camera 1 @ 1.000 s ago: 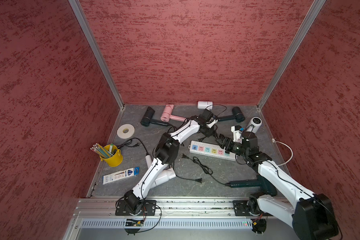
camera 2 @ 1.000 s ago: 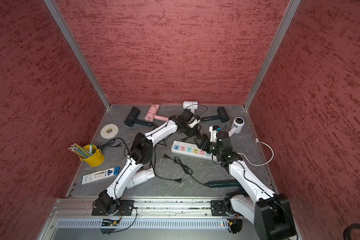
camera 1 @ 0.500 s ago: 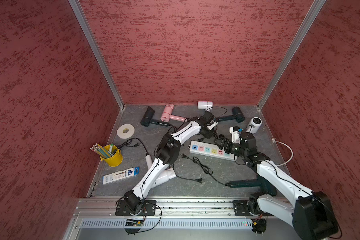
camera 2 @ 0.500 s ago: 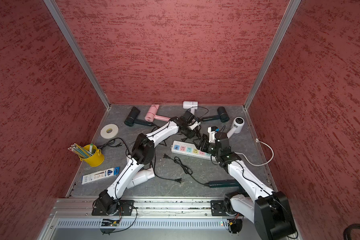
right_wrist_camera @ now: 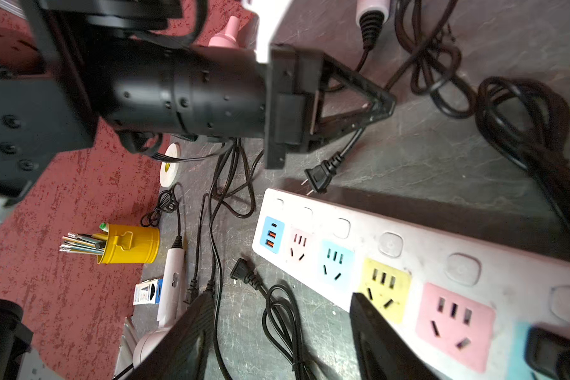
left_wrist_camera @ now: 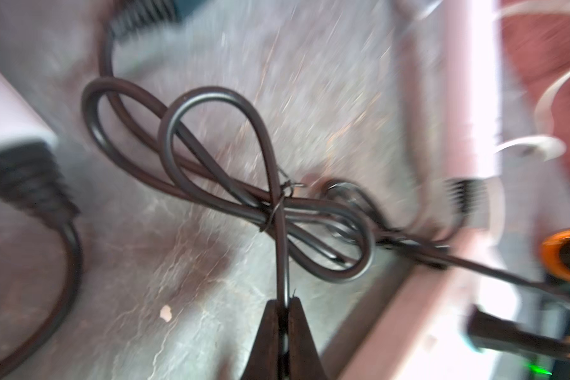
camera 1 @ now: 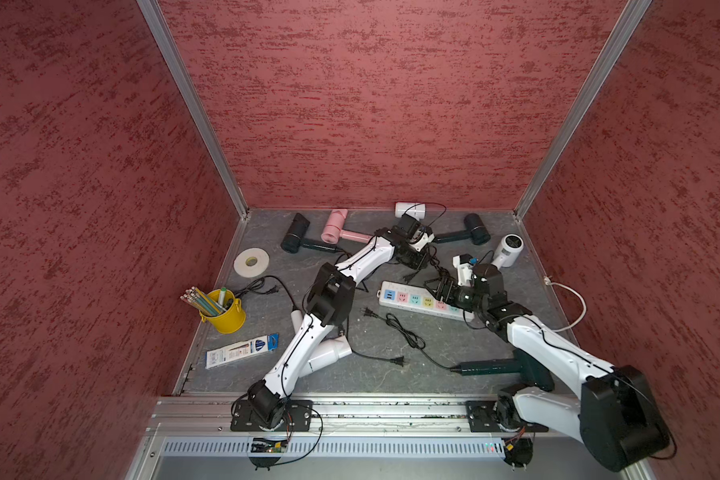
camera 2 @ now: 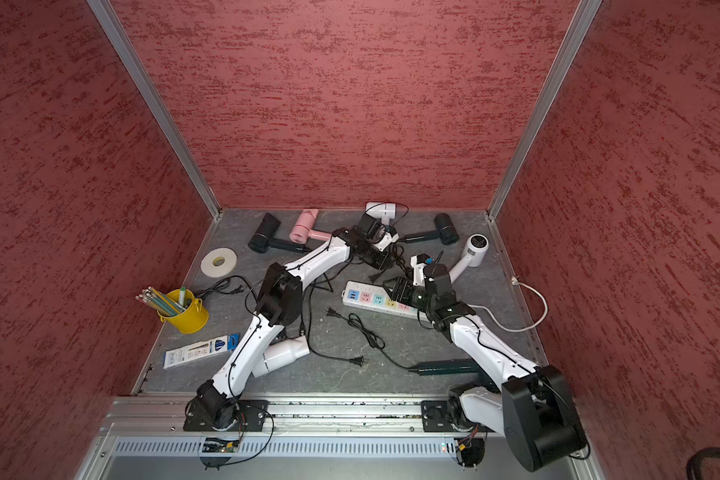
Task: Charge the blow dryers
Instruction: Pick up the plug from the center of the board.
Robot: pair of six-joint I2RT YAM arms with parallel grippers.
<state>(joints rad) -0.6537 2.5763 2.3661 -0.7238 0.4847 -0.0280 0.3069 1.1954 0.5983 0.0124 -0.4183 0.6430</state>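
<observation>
My left tool is pinched fully closed on a thin black cord, round and glossy like smooth rubber. Just past the tips, the cord is gathered in loose loops, cinched at the middle by a fine wire tie. In the right wrist view, the cord's flat two-pin plug hangs below the closed tool, just beside the edge of the power strip.

My right tool hovers over that strip with its flat black fingers spread apart and nothing between them. The strip is a long white plastic bar with square sockets in blue, pink, teal and yellow.

The dryers are smooth plastic T-shapes lying on the mottled grey, stone-textured tabletop. Along the back wall lie a black blow dryer, a pink blow dryer, a white blow dryer and a second black blow dryer. A round-faced white blow dryer sits near the back right corner. Near the front, a third white blow dryer lies partly under my left arm and a dark green blow dryer partly under my right arm.
</observation>
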